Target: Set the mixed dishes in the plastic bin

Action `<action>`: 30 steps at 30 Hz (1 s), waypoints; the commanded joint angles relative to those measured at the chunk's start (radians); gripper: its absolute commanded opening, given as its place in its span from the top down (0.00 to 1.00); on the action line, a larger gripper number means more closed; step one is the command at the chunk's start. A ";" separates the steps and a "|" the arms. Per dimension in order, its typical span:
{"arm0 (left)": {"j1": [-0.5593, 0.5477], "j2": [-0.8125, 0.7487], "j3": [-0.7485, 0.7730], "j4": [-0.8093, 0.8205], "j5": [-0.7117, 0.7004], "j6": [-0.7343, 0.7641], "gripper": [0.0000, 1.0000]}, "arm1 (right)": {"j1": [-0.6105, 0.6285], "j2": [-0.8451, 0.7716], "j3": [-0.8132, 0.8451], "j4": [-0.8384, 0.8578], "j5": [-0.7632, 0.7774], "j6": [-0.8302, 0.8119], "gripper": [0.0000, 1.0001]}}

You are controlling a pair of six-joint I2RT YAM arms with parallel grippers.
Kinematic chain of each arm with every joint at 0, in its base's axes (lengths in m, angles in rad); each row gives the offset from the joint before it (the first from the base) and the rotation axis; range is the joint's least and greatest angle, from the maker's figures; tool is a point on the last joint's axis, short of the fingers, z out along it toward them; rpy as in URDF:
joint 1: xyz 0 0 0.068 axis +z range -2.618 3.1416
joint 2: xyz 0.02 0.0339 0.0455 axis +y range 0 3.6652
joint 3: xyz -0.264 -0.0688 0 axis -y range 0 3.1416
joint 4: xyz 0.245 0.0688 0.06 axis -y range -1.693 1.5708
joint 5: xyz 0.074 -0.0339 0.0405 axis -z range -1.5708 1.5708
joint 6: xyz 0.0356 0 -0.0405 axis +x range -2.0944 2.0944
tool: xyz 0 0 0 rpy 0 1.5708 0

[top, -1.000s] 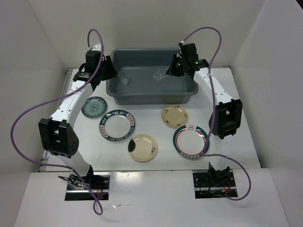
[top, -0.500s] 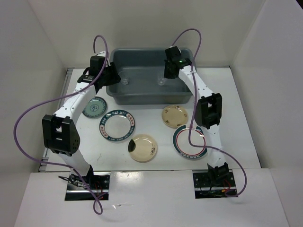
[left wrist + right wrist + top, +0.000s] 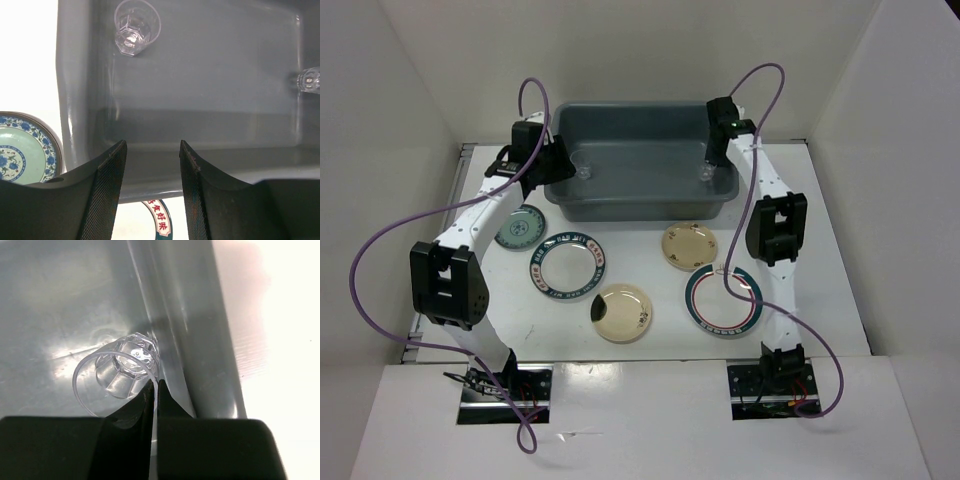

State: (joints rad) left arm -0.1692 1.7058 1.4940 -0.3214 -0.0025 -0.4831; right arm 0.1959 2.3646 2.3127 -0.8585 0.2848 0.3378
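Note:
The grey-blue plastic bin [image 3: 640,208] stands at the back middle of the table. My right gripper [image 3: 711,160] is inside its right end, shut on the rim of a small clear cup [image 3: 120,371], which hangs close to the bin's right wall [image 3: 182,340]. My left gripper [image 3: 152,167] is open and empty over the bin's left front rim. A second clear cup [image 3: 136,26] stands on the bin floor at the left. Two green-and-red rimmed plates [image 3: 568,266] [image 3: 721,300], two cream plates [image 3: 621,312] [image 3: 690,246] and a teal saucer [image 3: 518,226] lie on the table in front of the bin.
White walls enclose the table on three sides. Purple cables loop from both arms. The saucer [image 3: 20,150] lies just left of the bin's front corner.
My right gripper has carried the clear cup from the middle of the bin to its right end. My left arm has barely moved since half a second ago.

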 commanded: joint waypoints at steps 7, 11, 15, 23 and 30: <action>0.000 0.000 -0.008 0.041 -0.014 -0.008 0.46 | 0.014 0.071 0.010 -0.013 -0.027 -0.022 0.82; 0.000 0.011 -0.008 0.041 -0.014 -0.008 0.46 | 0.014 0.062 0.020 -0.013 -0.027 -0.022 0.63; 0.000 0.020 -0.008 0.041 -0.005 -0.008 0.46 | 0.014 0.006 0.031 -0.013 -0.036 -0.022 0.56; 0.000 0.000 0.001 0.031 0.015 0.001 0.46 | 0.014 -0.221 -0.027 0.013 -0.070 -0.031 0.48; 0.000 -0.090 -0.032 -0.040 0.056 0.032 0.46 | 0.014 -0.513 -0.330 0.113 -0.079 -0.031 0.44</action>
State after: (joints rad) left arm -0.1692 1.7039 1.4849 -0.3374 0.0204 -0.4732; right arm 0.2058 1.9804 2.0754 -0.8154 0.2089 0.3157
